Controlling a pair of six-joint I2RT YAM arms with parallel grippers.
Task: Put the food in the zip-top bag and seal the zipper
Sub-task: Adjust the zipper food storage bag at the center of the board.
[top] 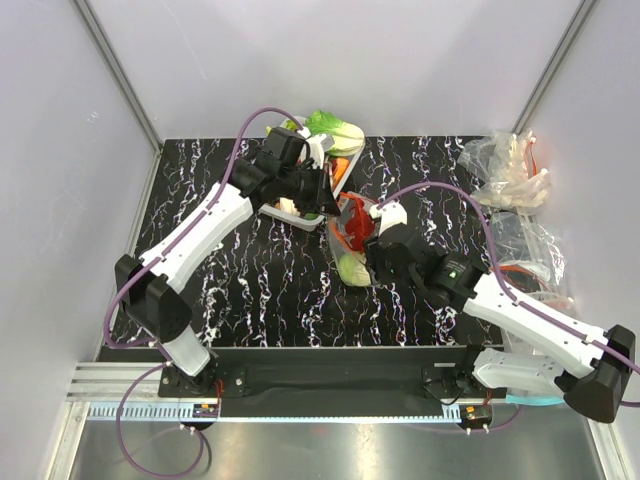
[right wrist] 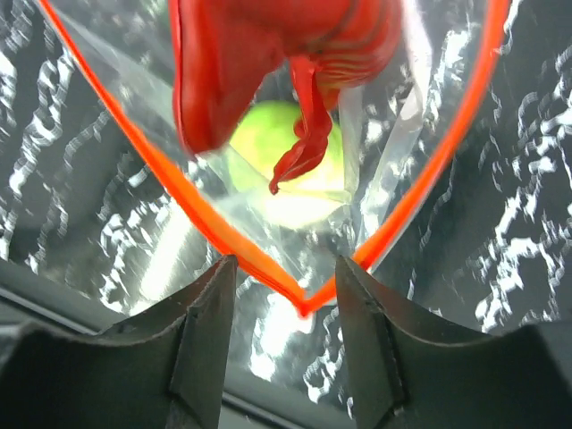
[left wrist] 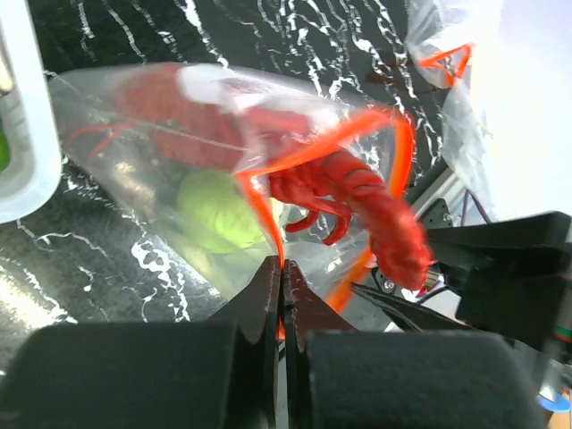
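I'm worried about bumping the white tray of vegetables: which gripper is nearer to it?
Left. The left gripper is just beside the white tray, shut on the zipper; the right gripper stands farther off, across the zip-top bag, fingers open.

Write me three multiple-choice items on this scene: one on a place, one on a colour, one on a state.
1. The cabbage lies: A beside the zip-top bag; B inside it; C on top of it.
2. The zipper is: A red-orange; B blue; C white.
3. The zipper is: A sealed along its whole width; B missing; C unsealed.

B: it shows green through the clear film, past the lobster.
A: the strip around the mouth is red-orange.
C: its two strips spread apart, with the lobster between them.
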